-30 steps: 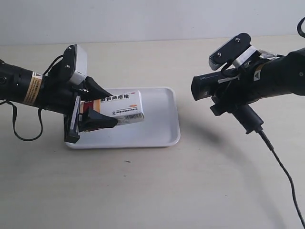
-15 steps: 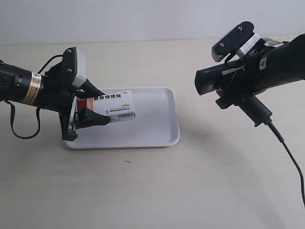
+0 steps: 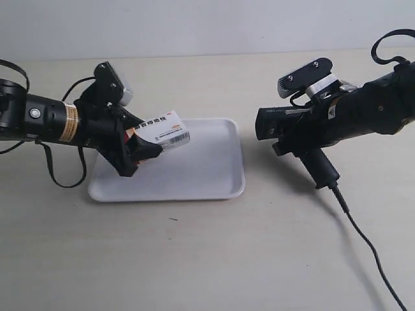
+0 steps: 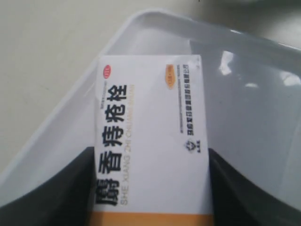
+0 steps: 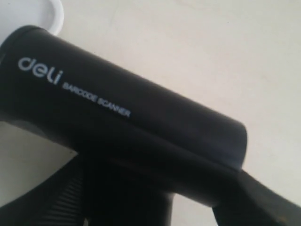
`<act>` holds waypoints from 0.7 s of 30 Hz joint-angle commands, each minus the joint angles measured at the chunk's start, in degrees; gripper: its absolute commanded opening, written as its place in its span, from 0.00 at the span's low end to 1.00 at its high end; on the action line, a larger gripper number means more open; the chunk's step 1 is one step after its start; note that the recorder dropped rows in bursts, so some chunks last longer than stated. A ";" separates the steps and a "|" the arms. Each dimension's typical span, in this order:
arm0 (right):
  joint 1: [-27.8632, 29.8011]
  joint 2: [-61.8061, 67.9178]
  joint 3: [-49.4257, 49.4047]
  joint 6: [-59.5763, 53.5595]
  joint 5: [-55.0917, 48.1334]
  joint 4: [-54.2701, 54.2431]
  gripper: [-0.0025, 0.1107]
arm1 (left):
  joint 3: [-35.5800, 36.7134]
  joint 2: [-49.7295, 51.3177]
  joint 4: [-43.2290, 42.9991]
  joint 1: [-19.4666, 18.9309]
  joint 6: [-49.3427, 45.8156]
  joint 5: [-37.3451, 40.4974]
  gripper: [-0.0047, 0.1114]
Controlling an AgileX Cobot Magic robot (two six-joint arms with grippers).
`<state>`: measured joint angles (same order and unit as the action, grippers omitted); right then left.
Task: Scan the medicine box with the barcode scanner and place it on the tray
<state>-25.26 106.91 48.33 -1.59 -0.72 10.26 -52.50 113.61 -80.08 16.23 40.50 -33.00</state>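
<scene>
Left wrist view, my left gripper [image 4: 150, 188] clamped on the medicine box [image 4: 150, 136], its near end cut off, long axis pointing over the tray [image 4: 244, 103], my right gripper [image 5: 155, 207] seemingly gripping the barcode scanner [image 5: 127, 117].

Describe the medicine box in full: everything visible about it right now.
The medicine box is a small flat white carton, cardboard by its look, with bold black Chinese lettering, smaller print, an orange band at the gripped end and a barcode on its side edge. The left gripper clamps that end between black fingers. The box is held tilted in the air above the tray, not resting on it, its free end pointing toward the barcode scanner.
</scene>
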 commanded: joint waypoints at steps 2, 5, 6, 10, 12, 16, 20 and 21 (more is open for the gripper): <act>0.36 2.11 0.73 3.32 1.49 -1.83 0.02 | -1.79 2.41 4.28 3.16 0.71 8.38 0.04; 0.36 2.47 0.73 3.31 1.10 -2.71 0.04 | -2.81 5.00 4.03 3.14 0.86 8.75 0.25; 0.36 2.47 0.73 3.31 1.09 -2.96 0.08 | -2.81 5.11 4.03 3.14 0.86 8.75 0.34; 0.36 2.47 0.73 3.31 1.08 -5.82 0.54 | -2.81 4.19 -0.23 3.14 2.42 8.75 0.94; 0.36 1.25 0.73 3.31 1.08 -5.82 0.77 | -2.81 1.54 -4.93 3.14 8.19 8.75 0.94; 0.23 -11.44 0.73 3.31 -8.13 -5.82 0.86 | -2.71 -11.62 -19.85 3.14 29.92 7.44 0.93; -0.05 -27.74 0.59 3.17 -16.88 -7.48 0.68 | -0.04 -23.49 -19.87 2.82 36.59 3.83 0.71; -0.05 -31.94 0.05 3.17 -16.75 -7.47 0.58 | 1.05 -26.62 -19.87 2.82 36.70 3.26 0.60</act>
<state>-25.26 85.44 48.72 1.55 -13.99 3.53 -53.76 94.31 -98.60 19.00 73.87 -26.92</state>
